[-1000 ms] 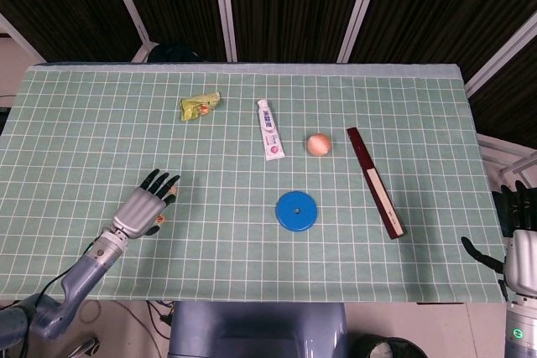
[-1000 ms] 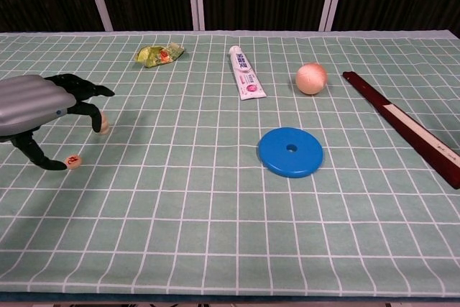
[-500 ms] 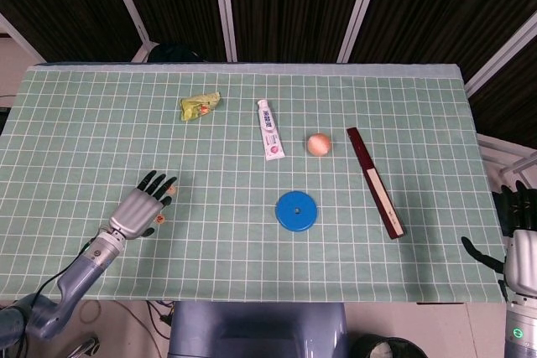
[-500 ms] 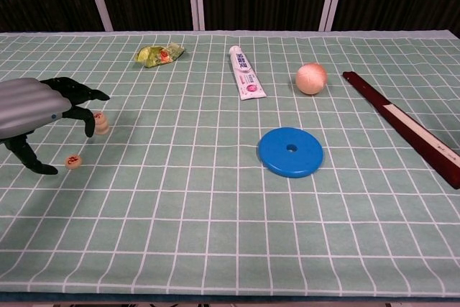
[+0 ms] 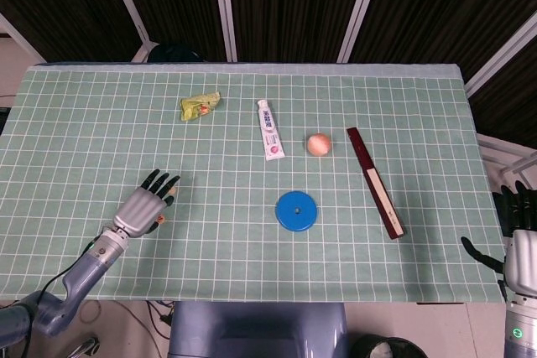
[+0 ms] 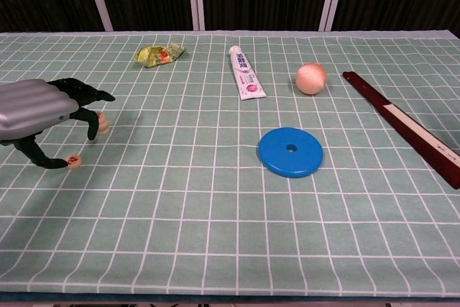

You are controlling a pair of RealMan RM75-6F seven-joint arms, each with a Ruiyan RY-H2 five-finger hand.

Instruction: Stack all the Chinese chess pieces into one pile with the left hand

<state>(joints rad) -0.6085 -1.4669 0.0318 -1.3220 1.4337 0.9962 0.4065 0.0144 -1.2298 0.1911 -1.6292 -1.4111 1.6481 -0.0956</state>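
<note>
- Head view: the left robot hand is seen well to the left of the blue disc, fingers spread, nothing held. The right robot hand is seen off the table edge, far right of the disc, with fingers apart and empty.
- Chest view: a small chess piece stack lies by the left robot hand's fingertips; a single chess piece is touched by the thumb, left of the disc.

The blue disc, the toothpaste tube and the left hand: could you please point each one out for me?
blue disc (image 6: 290, 152), chest view, its flat top beside the centre hole.
toothpaste tube (image 6: 246, 73), chest view, middle of its body.
left hand (image 6: 39, 109), chest view, its silver back.
</note>
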